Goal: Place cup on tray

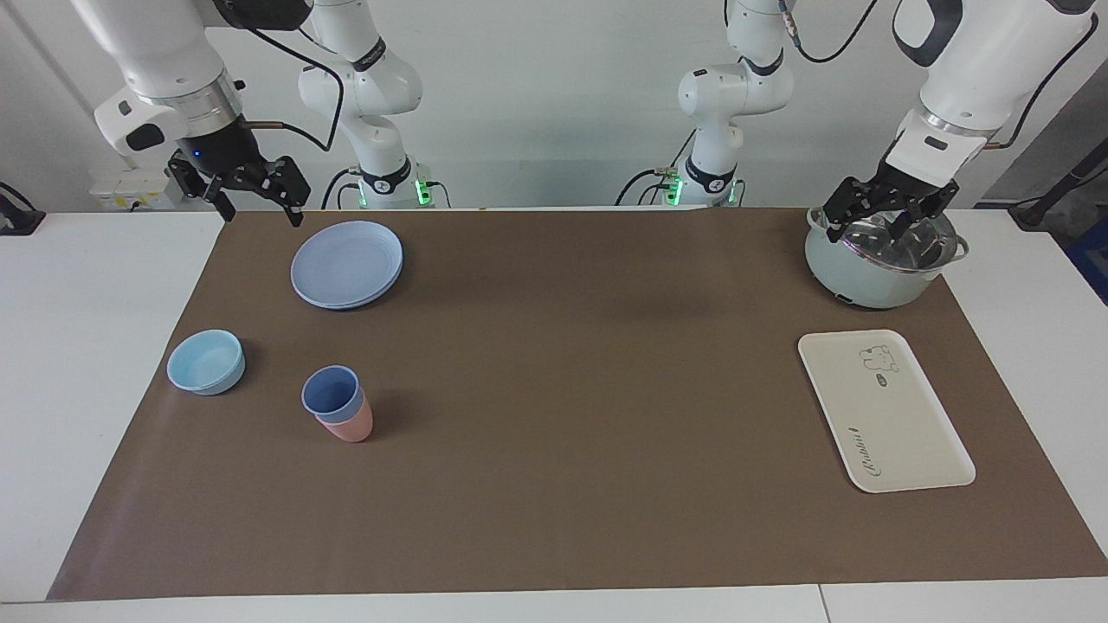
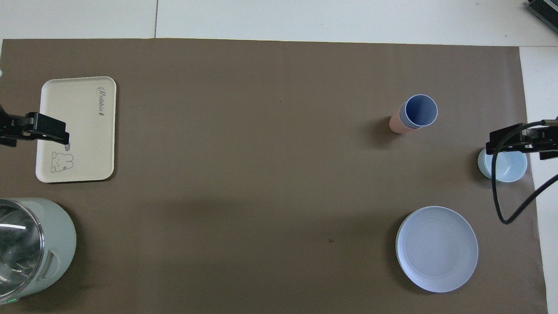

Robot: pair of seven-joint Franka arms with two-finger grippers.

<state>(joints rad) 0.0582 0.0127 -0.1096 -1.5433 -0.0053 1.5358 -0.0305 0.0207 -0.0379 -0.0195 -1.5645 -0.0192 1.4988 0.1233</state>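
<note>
cup (image 1: 330, 390): blue one, nested in the pink cup (image 1: 351, 424), right arm's end of the brown mat (image 1: 554, 415)
tray (image 1: 885, 409): bare, left arm's end
left gripper (image 1: 874, 216): spread, over the pot (image 1: 879, 260)
right gripper (image 1: 260, 201): spread, hanging near the plate (image 1: 346, 264)
room: white table (image 1: 95, 346), pale wall

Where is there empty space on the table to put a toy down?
The widest bare patch is the brown mat between the stacked cups and the tray. The tray itself holds nothing. It is more crowded at the right arm's end, where the plate, the bowl and the cups sit, and by the pot.
</note>
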